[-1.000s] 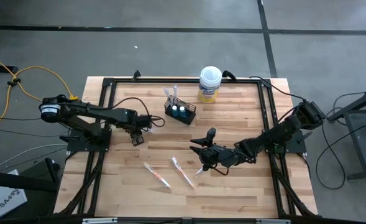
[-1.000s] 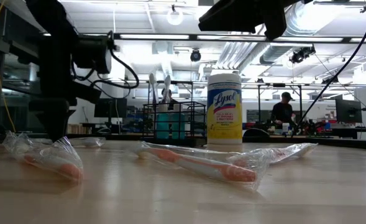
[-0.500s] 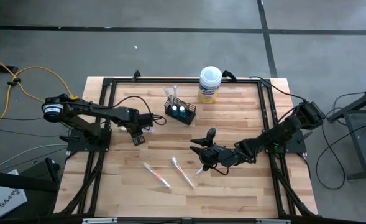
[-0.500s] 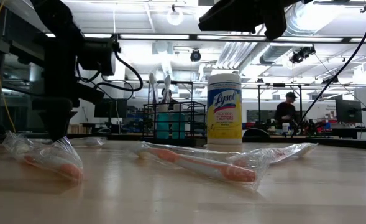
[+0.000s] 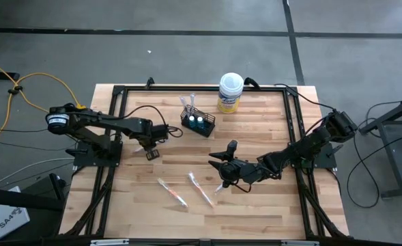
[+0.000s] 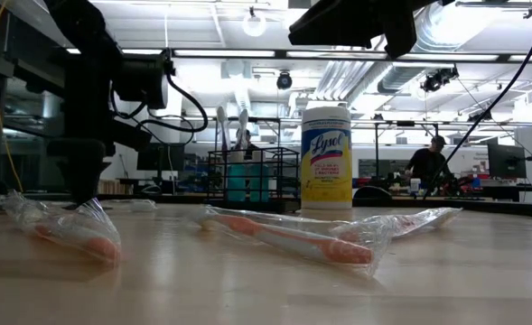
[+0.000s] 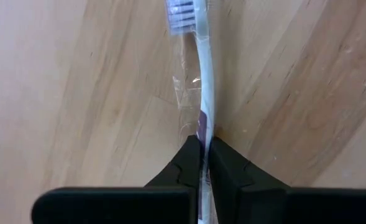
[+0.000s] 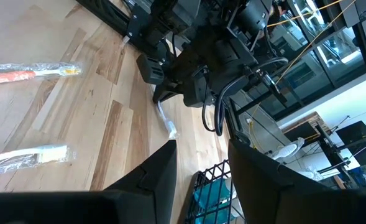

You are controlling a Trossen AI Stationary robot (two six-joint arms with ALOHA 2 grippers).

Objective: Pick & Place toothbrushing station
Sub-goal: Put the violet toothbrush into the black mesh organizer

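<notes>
The left gripper (image 7: 204, 163) is pinched shut on the slim pale purple-bristled toothbrush in its clear wrapper (image 7: 202, 81), which lies flat on the light wooden tabletop (image 5: 255, 212) with its long axis running straight ahead of the fingers, bristles at the far end. The small black wire-mesh basket (image 5: 198, 123) stands near, on the side towards the table's middle, so the lift will likely need a turn to bring that long axis upright. The right gripper (image 8: 201, 163) hangs open, nearer the two orange-handled wrapped toothbrushes (image 5: 201, 189)
</notes>
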